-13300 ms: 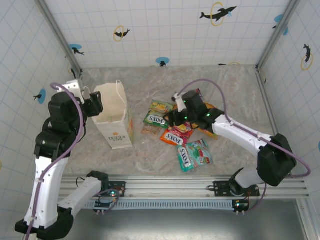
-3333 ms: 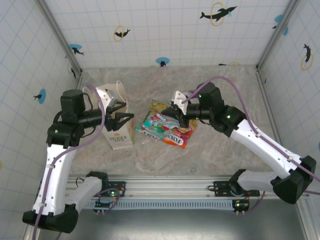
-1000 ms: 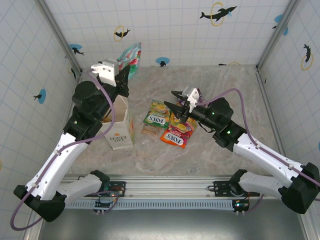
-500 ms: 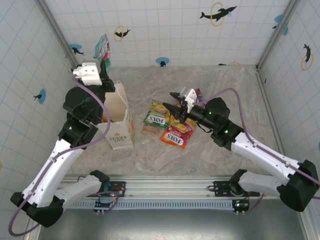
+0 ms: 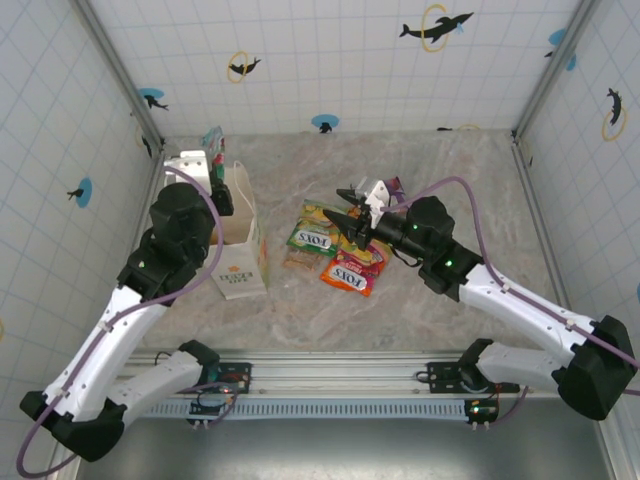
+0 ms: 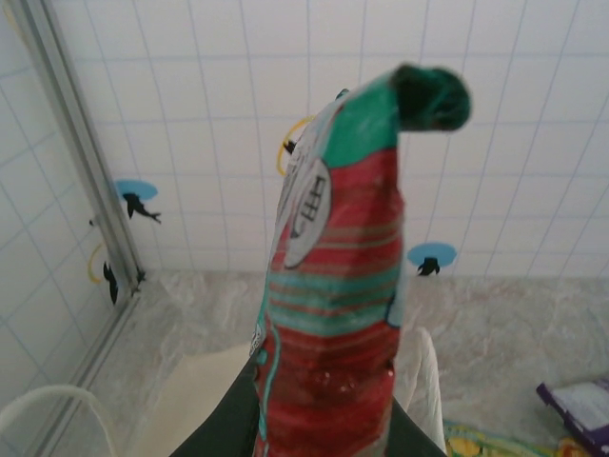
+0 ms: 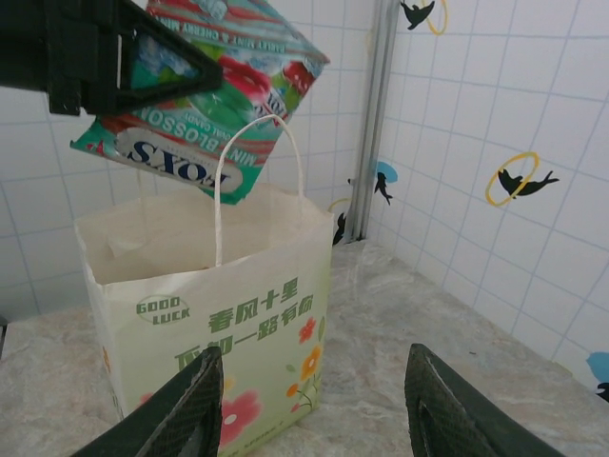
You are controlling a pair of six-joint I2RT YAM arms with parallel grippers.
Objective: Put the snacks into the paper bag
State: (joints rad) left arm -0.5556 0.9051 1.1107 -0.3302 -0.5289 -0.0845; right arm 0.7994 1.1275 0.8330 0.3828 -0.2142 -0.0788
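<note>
Over the open mouth of the paper bag [image 7: 209, 314] hangs a teal FOX'S packet [image 7: 224, 105], tilted, its lower edge just behind 1 of the bag's 2 thin loop handles [image 7: 255, 162]. From the right wrist view I can't quite tell whether that edge has dipped below the rim or sits just above it. The left gripper [image 7: 205, 67] has its fingers pressed together on the packet's upper part, pinching it flat.

The bag stands upright on the left side of the marble-look table [image 5: 450, 180], cream-white, with green characters, orange flowers and a small green logo on its face.

To the right of the bag, apart from it, the other snacks lie in a loose, overlapping heap. I can make out a green FOX'S pack [image 5: 312, 240], a red FOX'S pack [image 5: 349, 273], a yellow-green bag [image 5: 320, 213], a small clear packet [image 5: 297, 260] and the corner of a purple packet [image 5: 394, 186].

Above that heap hovers the right gripper [image 5: 345, 208], its 2 fingers [image 7: 181, 409] spread apart with nothing between them, pointing toward the bag.

White tiled walls [image 5: 330, 50] with dolphin stickers close off the table on 3 sides.
</note>
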